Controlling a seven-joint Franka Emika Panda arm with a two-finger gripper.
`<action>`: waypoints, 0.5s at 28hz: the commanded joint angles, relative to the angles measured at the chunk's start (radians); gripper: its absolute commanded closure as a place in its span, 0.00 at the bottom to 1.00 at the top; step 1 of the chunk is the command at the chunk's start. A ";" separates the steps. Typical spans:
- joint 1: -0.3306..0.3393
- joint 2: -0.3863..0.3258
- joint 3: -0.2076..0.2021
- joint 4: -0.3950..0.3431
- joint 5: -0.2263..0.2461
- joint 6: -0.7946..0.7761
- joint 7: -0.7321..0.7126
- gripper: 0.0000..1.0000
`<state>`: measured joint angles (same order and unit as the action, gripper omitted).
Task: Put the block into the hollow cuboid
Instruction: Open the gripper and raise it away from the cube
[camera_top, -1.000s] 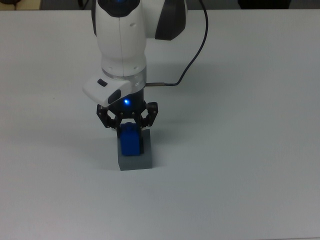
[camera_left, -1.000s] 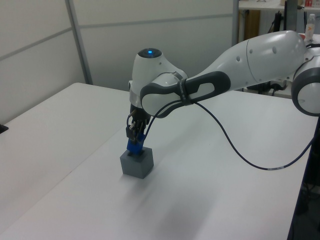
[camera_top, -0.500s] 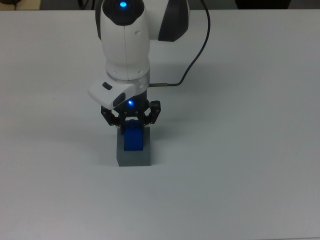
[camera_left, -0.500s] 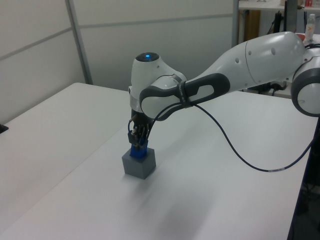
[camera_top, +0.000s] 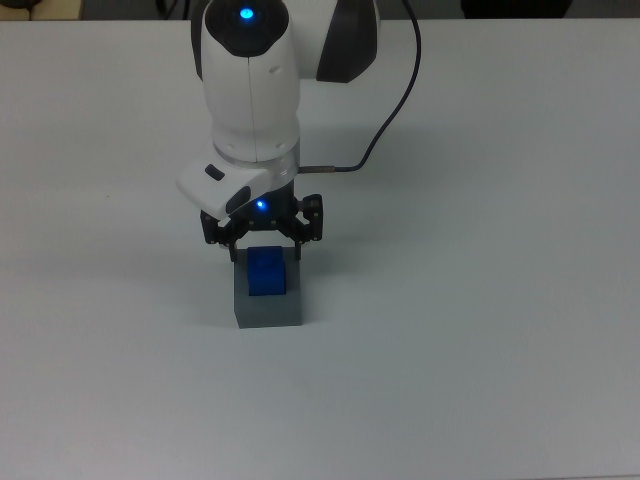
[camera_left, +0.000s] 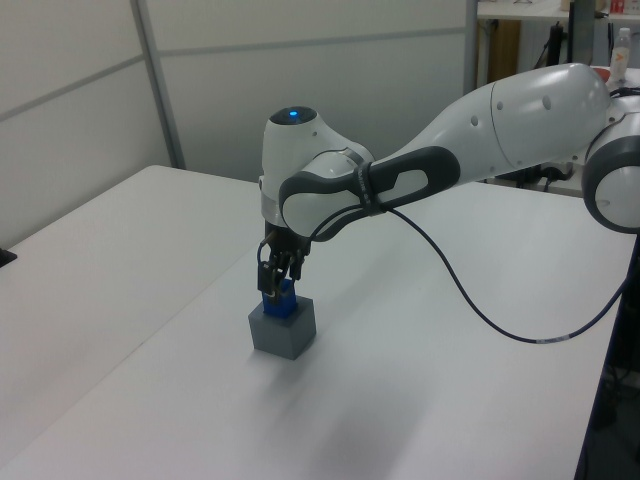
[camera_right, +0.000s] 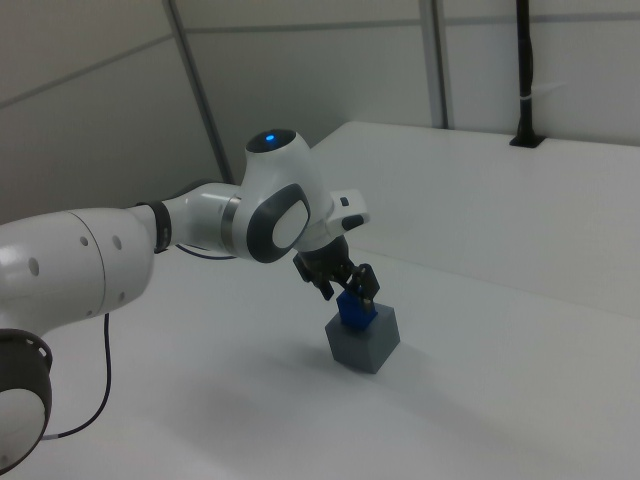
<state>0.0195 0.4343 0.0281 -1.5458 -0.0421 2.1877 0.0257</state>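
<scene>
My pincer (camera_top: 266, 243): it hangs straight down from my wrist, right over the grey box. In the top view my two fingers stand apart, one on each side of the blue block's far end, with a gap showing between the fingers and the block. I hold nothing.
My pincer in the side views: in the left view (camera_left: 277, 283) and the right view (camera_right: 352, 290) the dark fingertips reach down on either side of the block, past its top.
The block (camera_top: 266, 271): small, bright blue, plain. It sits in the square recess of the grey box, upright, its top poking up above the box's rim. It shows as well in the left view (camera_left: 281, 301) and in the right view (camera_right: 353, 311).
The hollow cuboid (camera_top: 268, 309): a grey, thick-walled box standing flat on the table, directly below my wrist. Its near wall faces the bottom of the top view; the blue block fills the middle of its top.
My arm (camera_left: 520, 115): white with dark joints; it reaches in from the left view's right. A blue light glows on my wrist joint.
Cable (camera_top: 395, 95): a black cable loops from my wrist out to the top view's right and back up along my arm.
Table (camera_top: 480, 300): white and plain; the box stands near the middle of it.
</scene>
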 joint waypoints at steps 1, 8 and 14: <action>0.004 -0.041 0.001 0.010 0.016 -0.081 0.063 0.00; 0.000 -0.129 -0.001 0.006 0.016 -0.238 0.066 0.00; -0.004 -0.206 -0.010 0.003 0.015 -0.390 0.063 0.00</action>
<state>0.0154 0.2990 0.0277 -1.5211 -0.0414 1.8875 0.0738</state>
